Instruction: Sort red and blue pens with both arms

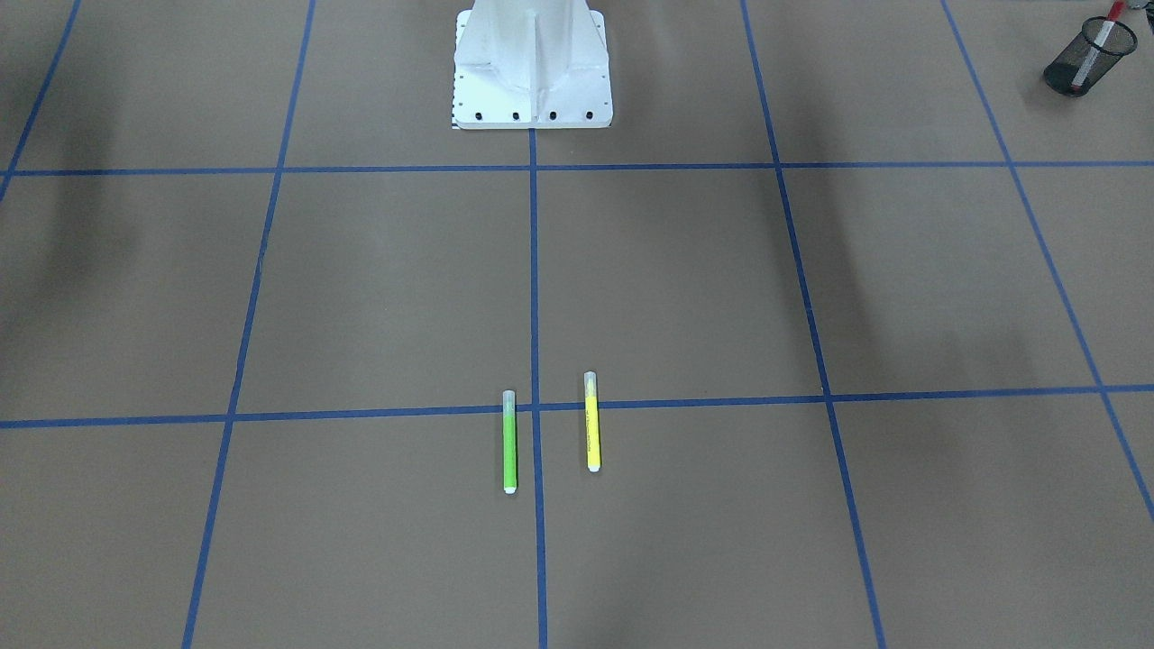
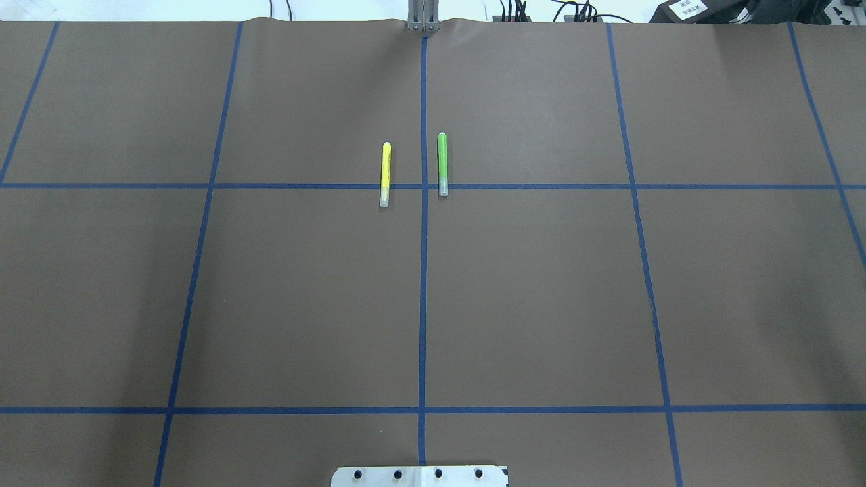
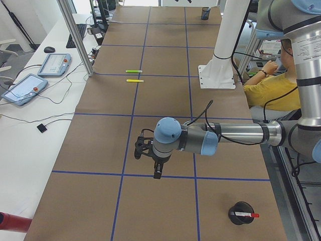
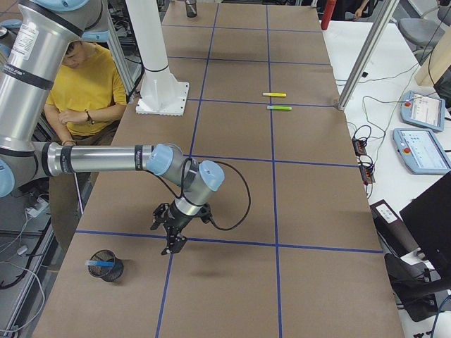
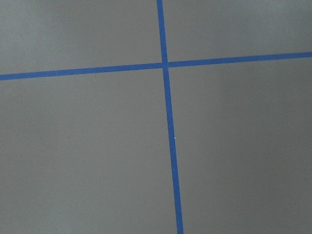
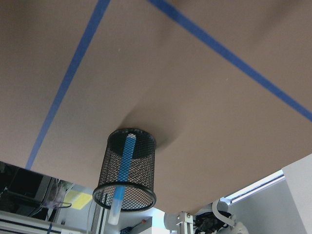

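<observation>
Both look sorted to us: red pen (image 1: 1093,52) in a cup (image 1: 1071,74) left of the pedestal (image 1: 532,72), blue pen (image 6: 126,161) in another right of it; left gripper (image 3: 156,173) and right gripper (image 4: 171,247) widths, can't tell.

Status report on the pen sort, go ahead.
Left gripper, right gripper: over the table, jaws unreadable. Red pen in left mesh cup, blue pen in right mesh cup. Green marker, yellow marker lie mid-table, clear of both.

Counter (image 2: 304,304): brown, gridded with blue tape lines (image 2: 422,304). Green marker (image 2: 442,164) and yellow marker (image 2: 385,174): clear caps, white ends. Blue pen (image 6: 126,165): blue barrel, inside black mesh cup (image 6: 144,173). Red pen (image 1: 1094,51): white barrel, red cap. Pedestal (image 1: 532,63): white.
</observation>
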Tool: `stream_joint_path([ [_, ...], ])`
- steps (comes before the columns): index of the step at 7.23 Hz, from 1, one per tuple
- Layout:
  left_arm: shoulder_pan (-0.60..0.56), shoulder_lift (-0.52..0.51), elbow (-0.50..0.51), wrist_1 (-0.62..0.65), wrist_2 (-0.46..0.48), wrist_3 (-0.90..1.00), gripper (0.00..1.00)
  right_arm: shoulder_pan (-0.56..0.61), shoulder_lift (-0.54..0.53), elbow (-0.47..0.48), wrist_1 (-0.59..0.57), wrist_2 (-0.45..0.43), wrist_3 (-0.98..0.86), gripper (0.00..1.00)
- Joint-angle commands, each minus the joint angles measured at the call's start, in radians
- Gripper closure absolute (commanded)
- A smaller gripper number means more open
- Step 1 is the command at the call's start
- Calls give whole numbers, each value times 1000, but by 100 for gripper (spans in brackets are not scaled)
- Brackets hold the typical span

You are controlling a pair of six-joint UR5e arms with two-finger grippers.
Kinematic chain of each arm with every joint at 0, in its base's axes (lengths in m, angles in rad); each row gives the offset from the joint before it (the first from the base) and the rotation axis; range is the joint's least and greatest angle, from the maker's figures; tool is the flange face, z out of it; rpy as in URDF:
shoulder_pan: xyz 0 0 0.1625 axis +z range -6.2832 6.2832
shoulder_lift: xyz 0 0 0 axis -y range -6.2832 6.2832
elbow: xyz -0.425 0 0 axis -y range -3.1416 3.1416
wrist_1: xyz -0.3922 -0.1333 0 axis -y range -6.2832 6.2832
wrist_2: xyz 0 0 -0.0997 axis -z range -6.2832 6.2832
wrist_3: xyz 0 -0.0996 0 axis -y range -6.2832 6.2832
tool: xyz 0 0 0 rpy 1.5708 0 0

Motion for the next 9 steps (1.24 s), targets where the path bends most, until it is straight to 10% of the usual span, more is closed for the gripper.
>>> stream_joint_path([
  [1, 0, 0, 0, 0, 0, -2, 0, 1, 157, -7, 4, 99, 127, 1],
  [5, 0, 0, 5, 0, 0, -2, 0, 65, 418, -33, 9, 144, 517, 1],
  [9, 0, -1, 6, 2, 0, -5, 0, 168, 419, -164, 266, 164, 528, 1],
])
